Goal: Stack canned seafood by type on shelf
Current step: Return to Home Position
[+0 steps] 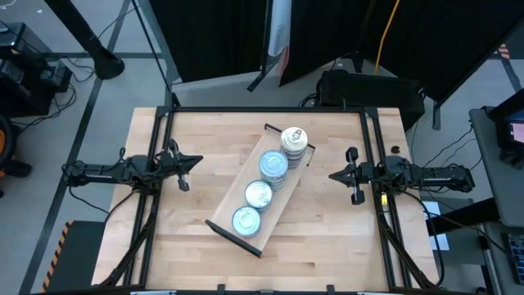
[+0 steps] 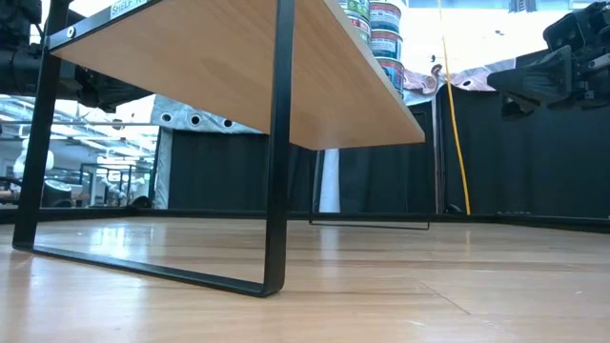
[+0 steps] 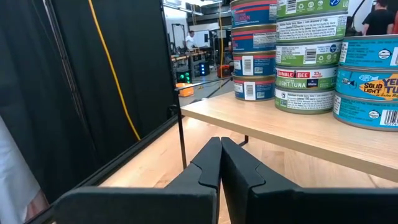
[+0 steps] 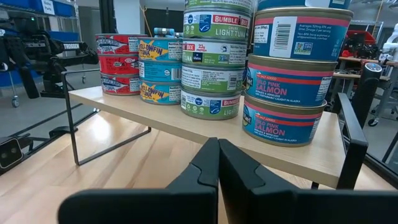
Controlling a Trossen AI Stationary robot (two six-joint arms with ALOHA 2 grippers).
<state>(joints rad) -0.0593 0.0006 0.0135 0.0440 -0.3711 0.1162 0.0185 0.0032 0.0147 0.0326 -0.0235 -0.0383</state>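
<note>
The shelf (image 1: 278, 205) lies slantwise on the middle of the table, standing on thin dark legs (image 2: 274, 191). On it, four stacks of tins stand in a row. The stack at the far end has a pale pull-tab top (image 1: 294, 139); the others have blue tops (image 1: 259, 195). The right wrist view shows pink salmon tins (image 4: 289, 78), green-labelled tuna tins (image 4: 214, 62), yellow-and-blue tins (image 4: 160, 68) and red tins (image 4: 118, 65). My left gripper (image 1: 196, 161) (image 3: 221, 142) is shut left of the shelf. My right gripper (image 1: 333, 174) (image 4: 217, 142) is shut right of it. Neither touches anything.
Bare wooden tabletop (image 1: 205, 139) lies between each gripper and the shelf. A dark frame (image 1: 270, 109) runs along the table's far edge and sides. Black curtains (image 3: 106, 81) and a yellow cable (image 3: 115, 74) stand beyond the table.
</note>
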